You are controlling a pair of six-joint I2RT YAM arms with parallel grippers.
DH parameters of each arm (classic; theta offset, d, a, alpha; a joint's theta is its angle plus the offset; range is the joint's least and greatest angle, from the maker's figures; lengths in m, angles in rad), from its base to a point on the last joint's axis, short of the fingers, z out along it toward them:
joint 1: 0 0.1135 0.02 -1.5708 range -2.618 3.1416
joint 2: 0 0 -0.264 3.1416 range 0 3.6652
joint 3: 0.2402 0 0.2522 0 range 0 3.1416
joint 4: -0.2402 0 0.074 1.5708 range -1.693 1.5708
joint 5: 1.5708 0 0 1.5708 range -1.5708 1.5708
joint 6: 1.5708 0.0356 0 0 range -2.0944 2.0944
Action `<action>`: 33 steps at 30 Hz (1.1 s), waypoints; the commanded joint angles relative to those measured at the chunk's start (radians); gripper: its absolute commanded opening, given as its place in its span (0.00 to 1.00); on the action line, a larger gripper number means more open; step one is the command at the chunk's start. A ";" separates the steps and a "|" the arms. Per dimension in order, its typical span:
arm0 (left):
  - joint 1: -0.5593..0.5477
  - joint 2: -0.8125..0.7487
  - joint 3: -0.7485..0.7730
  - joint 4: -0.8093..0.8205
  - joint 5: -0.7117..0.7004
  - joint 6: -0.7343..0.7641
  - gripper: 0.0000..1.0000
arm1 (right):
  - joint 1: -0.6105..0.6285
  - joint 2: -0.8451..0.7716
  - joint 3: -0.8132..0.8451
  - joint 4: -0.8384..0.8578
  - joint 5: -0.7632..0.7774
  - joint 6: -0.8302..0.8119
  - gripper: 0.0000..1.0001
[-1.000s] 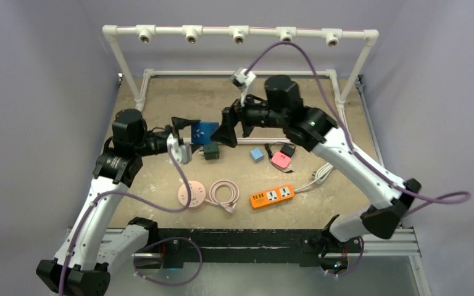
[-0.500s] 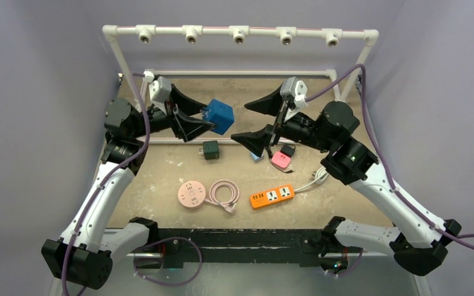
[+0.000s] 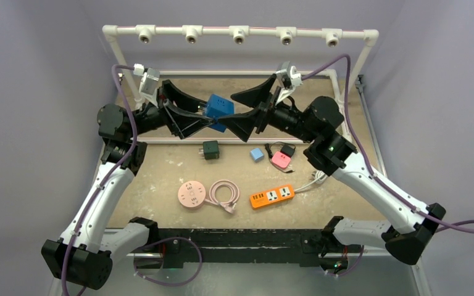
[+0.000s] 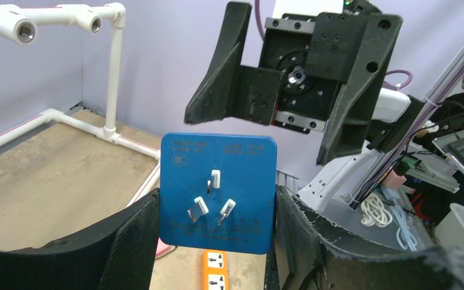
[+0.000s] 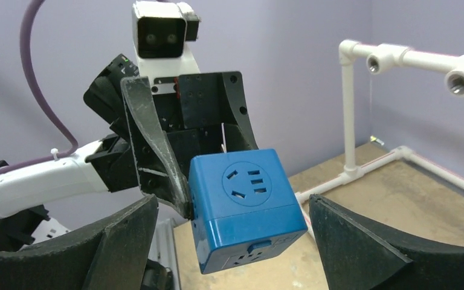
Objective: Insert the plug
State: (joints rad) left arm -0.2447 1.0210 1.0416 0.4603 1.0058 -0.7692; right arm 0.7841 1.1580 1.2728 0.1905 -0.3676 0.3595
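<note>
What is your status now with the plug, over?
Left gripper shut on blue plug cube, held in the air. Right gripper open, facing the cube, not touching. Orange power strip below, nothing on it.

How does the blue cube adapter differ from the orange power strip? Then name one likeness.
The blue cube adapter is boxy; the orange power strip is long and flat. The adapter is held up by the left gripper; the strip lies on the table. Both have sockets.
</note>
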 commanded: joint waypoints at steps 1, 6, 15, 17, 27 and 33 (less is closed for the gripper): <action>0.000 -0.016 0.046 0.098 -0.044 -0.100 0.00 | -0.002 0.041 0.025 0.086 -0.038 0.097 0.95; 0.001 -0.018 0.046 0.126 -0.030 -0.113 0.00 | -0.002 0.032 -0.016 0.134 0.045 0.155 0.83; -0.001 -0.007 0.039 0.153 -0.034 -0.156 0.00 | -0.003 0.066 -0.018 0.191 -0.016 0.245 0.35; -0.001 -0.003 0.040 0.154 -0.024 -0.151 0.00 | -0.002 0.084 0.009 0.158 -0.035 0.246 0.17; 0.001 -0.008 0.187 -0.507 -0.085 0.767 0.98 | -0.002 0.105 0.255 -0.340 0.176 0.032 0.00; 0.001 -0.053 0.172 -0.630 -0.190 1.214 0.99 | -0.002 0.138 0.347 -0.525 0.196 -0.006 0.00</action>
State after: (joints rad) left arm -0.2428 1.0065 1.2076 -0.0139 0.8967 0.0017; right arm 0.7792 1.2850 1.5208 -0.1905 -0.2153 0.4091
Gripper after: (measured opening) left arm 0.989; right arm 0.620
